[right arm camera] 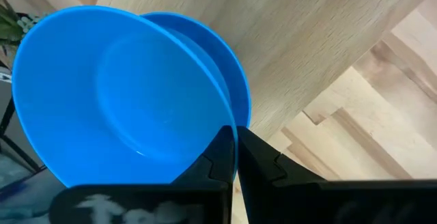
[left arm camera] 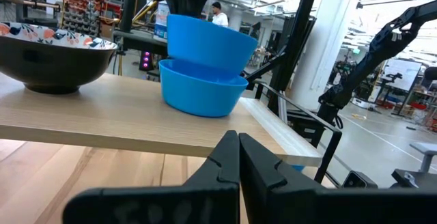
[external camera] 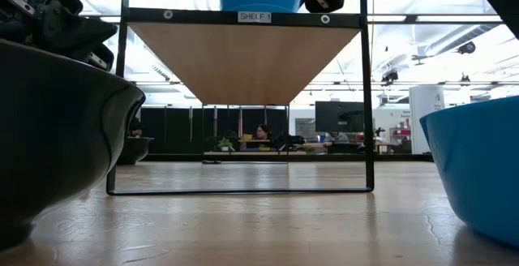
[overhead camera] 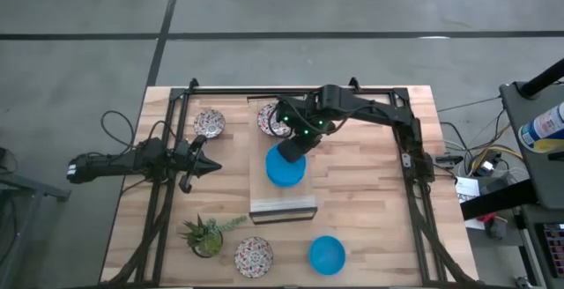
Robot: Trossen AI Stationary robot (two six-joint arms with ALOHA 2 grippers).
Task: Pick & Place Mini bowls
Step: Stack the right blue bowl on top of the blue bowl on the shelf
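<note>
The right gripper (right arm camera: 235, 149) is clenched on the rim of a blue bowl (right arm camera: 116, 101), pinching the wall between its two fingers. The held bowl is tilted and sits partly inside a second blue bowl (left arm camera: 201, 91) that rests on the raised shelf (overhead camera: 282, 208) at mid-table. The left gripper (overhead camera: 211, 167) is fully closed and holds nothing; it waits just left of the shelf, apart from the bowls. A third blue bowl (overhead camera: 327, 255) lies on the table near the front edge, beside a patterned bowl (overhead camera: 254, 255). Two more patterned bowls (overhead camera: 209, 122) lie toward the far edge, one partly hidden under the right arm.
</note>
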